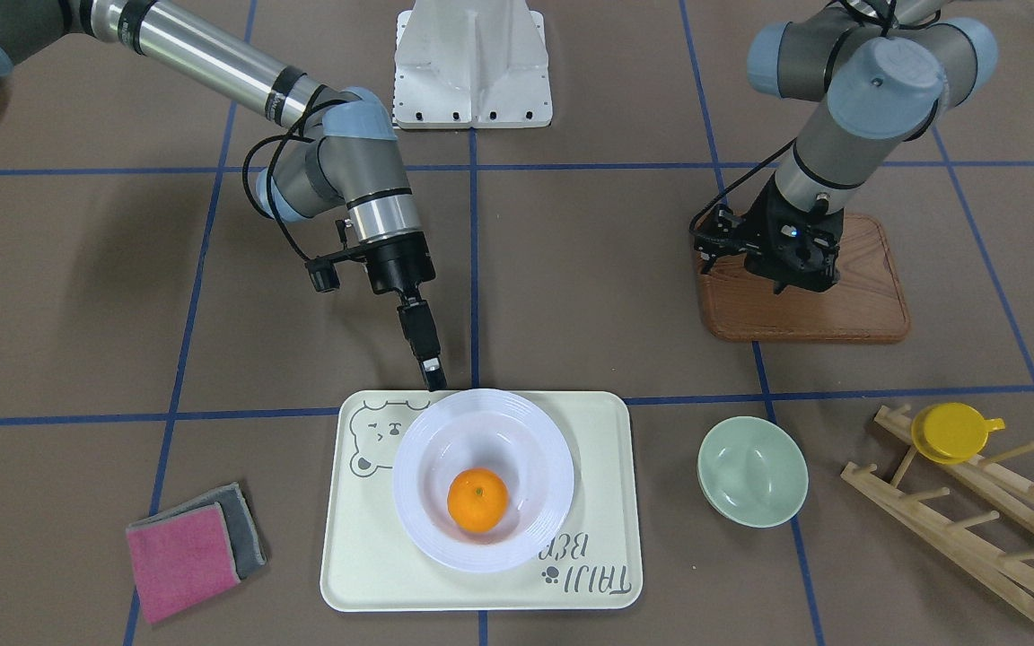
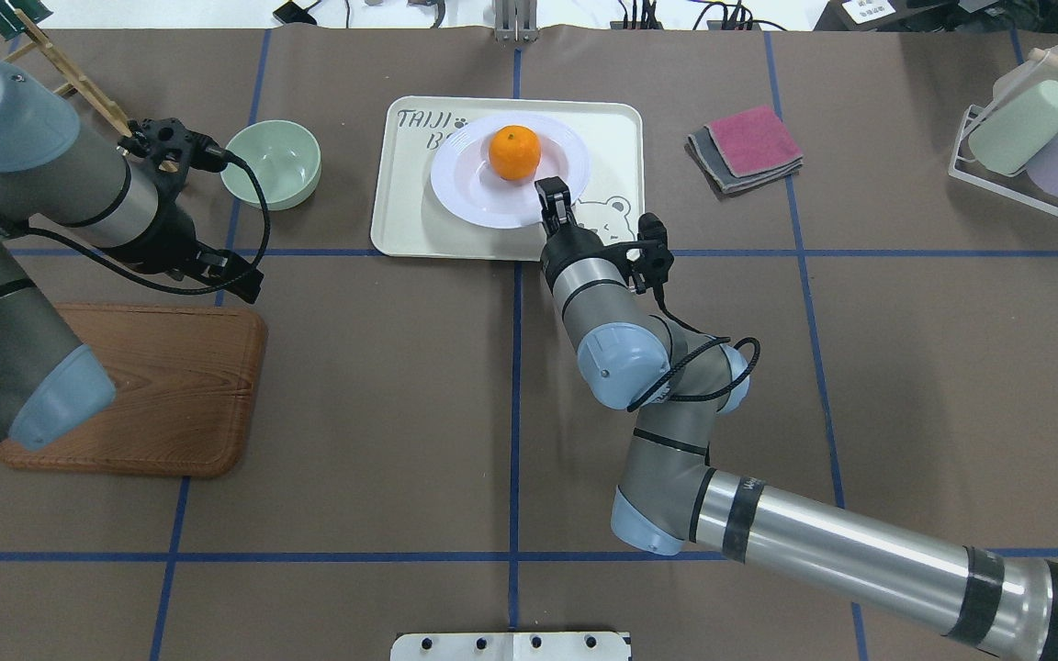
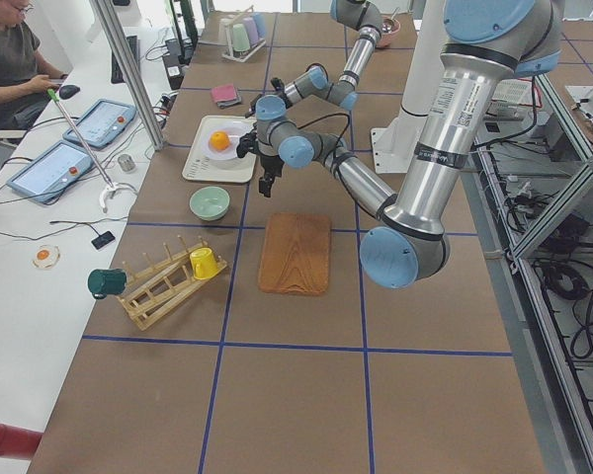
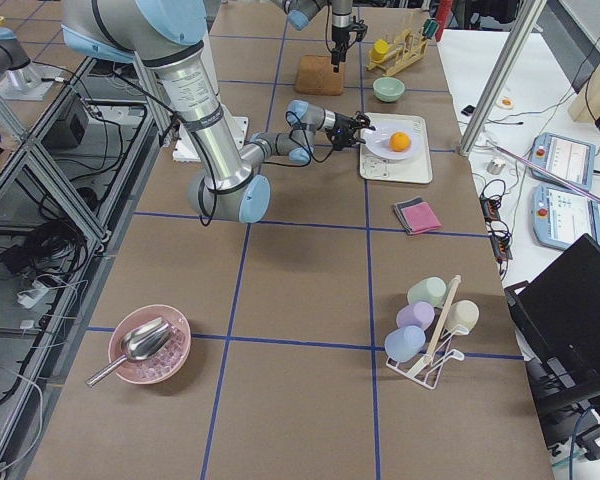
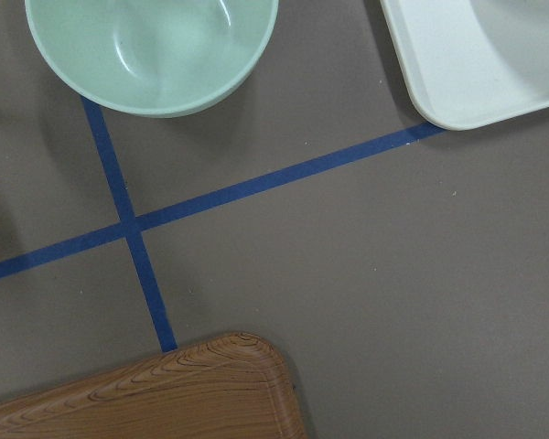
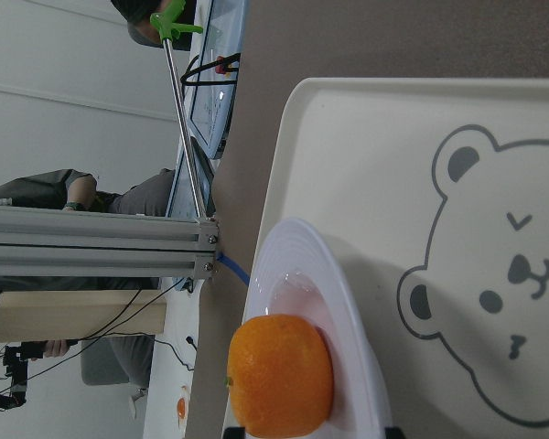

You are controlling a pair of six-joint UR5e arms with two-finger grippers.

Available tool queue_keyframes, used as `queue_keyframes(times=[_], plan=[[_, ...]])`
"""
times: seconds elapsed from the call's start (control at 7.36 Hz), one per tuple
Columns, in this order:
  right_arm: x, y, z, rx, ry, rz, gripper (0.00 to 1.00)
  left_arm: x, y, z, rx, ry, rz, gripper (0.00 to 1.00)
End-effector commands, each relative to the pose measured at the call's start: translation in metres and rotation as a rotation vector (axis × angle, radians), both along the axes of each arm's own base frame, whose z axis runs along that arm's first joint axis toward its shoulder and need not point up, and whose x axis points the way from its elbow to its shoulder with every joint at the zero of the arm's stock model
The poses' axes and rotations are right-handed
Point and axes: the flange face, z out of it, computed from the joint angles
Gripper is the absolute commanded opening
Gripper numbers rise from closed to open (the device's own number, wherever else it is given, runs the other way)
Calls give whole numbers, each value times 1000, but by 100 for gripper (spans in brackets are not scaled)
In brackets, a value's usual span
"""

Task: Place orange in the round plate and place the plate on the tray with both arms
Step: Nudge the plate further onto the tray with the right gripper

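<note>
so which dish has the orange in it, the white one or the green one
The white round plate on the tray holds the orange; the pale green bowl sits empty on the table beside the tray.

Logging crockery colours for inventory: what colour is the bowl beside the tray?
The bowl is a plain pale green, with no pattern. It shows best in the exterior front-facing view.

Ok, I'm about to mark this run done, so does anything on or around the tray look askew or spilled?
Nothing stands out. The orange sits in the plate, which lies on the tray, inside its edges. The right end effector is closed on the plate's rim; nothing is spilled.
</note>
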Motion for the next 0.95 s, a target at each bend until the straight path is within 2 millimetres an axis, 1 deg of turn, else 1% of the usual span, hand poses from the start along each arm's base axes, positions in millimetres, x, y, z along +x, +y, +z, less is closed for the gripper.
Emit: queue_keyframes(times=[0.0,0.14,0.27,0.41,0.54,0.68,0.82], plan=[[31,52,8,55,20,-72,100,0,0,1,-1,-1,0,100],[60,79,19,110,78,-119,100,0,0,0,1,0,-1,100],[93,93,24,167,131,-185,100,-1,0,2,10,-4,7,100],[112,104,46,242,268,-257,100,-5,4,16,27,-19,36,100],[123,104,45,329,364,-298,100,-22,3,27,87,-39,75,100],[140,90,60,343,418,-336,100,-46,0,41,104,-51,77,100],[173,70,79,388,510,-409,100,-68,-3,48,126,-61,77,100]])
